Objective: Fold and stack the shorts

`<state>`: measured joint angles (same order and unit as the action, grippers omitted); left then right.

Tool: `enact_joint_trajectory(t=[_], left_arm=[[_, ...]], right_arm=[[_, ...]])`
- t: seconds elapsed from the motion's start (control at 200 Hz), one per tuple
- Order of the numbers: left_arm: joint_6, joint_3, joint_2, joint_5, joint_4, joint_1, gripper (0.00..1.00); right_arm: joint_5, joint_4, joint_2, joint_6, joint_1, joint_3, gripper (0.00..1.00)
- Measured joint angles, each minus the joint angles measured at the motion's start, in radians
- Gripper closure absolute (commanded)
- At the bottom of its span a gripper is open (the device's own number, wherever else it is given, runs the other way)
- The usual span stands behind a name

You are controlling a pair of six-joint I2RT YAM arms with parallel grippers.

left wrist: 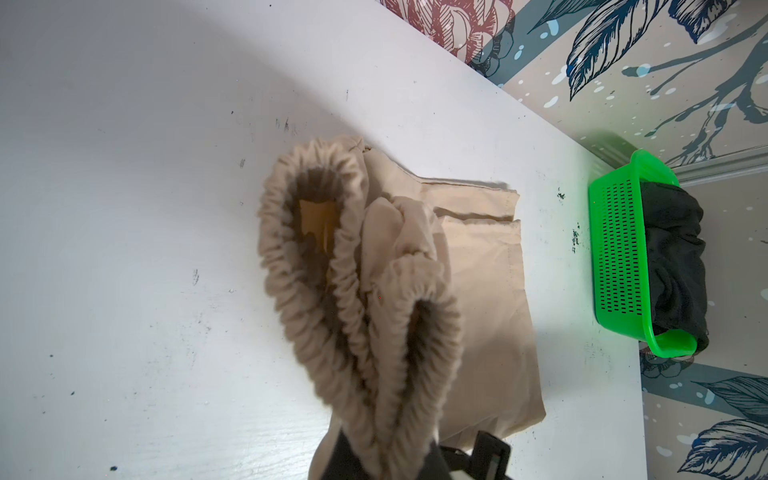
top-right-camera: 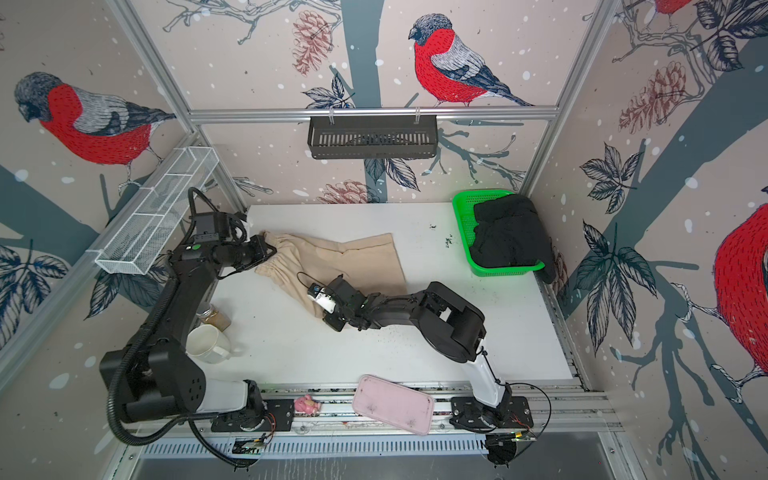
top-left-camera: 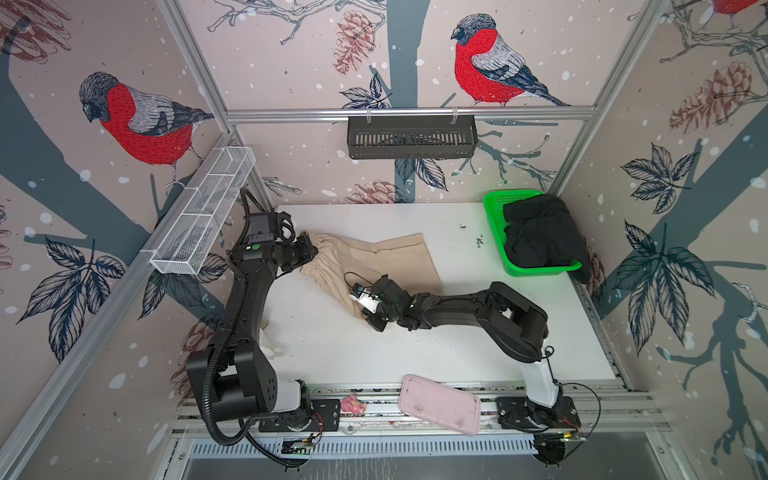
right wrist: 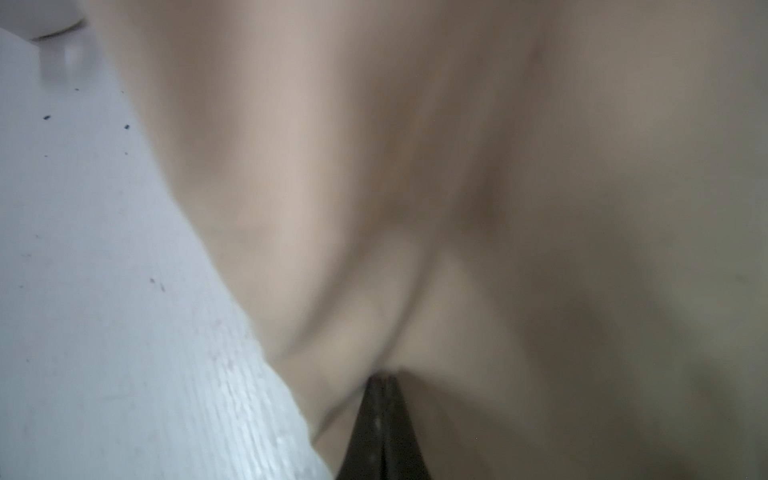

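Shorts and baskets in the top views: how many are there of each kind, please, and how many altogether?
Shorts: 2 (beige shorts, black shorts)
Baskets: 3 (green basket, white wire basket, black basket)
Total: 5

green basket (top-left-camera: 495,226) back right; pink tray (top-left-camera: 438,405) front rail; white mug (top-right-camera: 205,343) left

I can read no text, label, brand or number on anything in my camera views.
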<state>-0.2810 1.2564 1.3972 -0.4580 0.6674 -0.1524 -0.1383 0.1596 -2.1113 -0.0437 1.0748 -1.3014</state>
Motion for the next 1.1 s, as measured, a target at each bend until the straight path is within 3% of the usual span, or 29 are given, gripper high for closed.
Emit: enact_joint_trajectory(t=[0.245,0.305,0.475,0.54,0.73,0.895,1.1], left_arm=[[0.03,0.063,0.024,0.06,0.054,-0.003,1.0],[0.038,0.07,0.031,0.073,0.057,-0.003,1.0],[0.044,0.108,0.052,0.096,0.094,0.006,1.0],[0.045,0.131,0.057,0.107,0.103,0.021,1.0],[0.044,0.218,0.09,0.179,0.142,0.076,1.0],[0.024,0.26,0.126,0.232,0.155,0.155,1.0],[-0.031,0.308,0.171,0.31,0.16,0.285,1.0]], right_arm=[[-0.148,-0.028,-0.124,0.09,-0.009,-0.2,0.82],[-0.163,-0.024,-0.113,0.112,-0.01,-0.195,0.67],[-0.193,0.012,0.055,0.19,-0.093,-0.046,0.58],[-0.159,0.032,0.149,0.205,-0.149,0.047,0.59],[-0.07,-0.005,0.323,0.227,-0.218,0.316,0.83],[-0.002,-0.049,0.409,0.254,-0.23,0.488,0.92],[0.033,0.018,0.448,0.288,-0.203,0.607,0.94]])
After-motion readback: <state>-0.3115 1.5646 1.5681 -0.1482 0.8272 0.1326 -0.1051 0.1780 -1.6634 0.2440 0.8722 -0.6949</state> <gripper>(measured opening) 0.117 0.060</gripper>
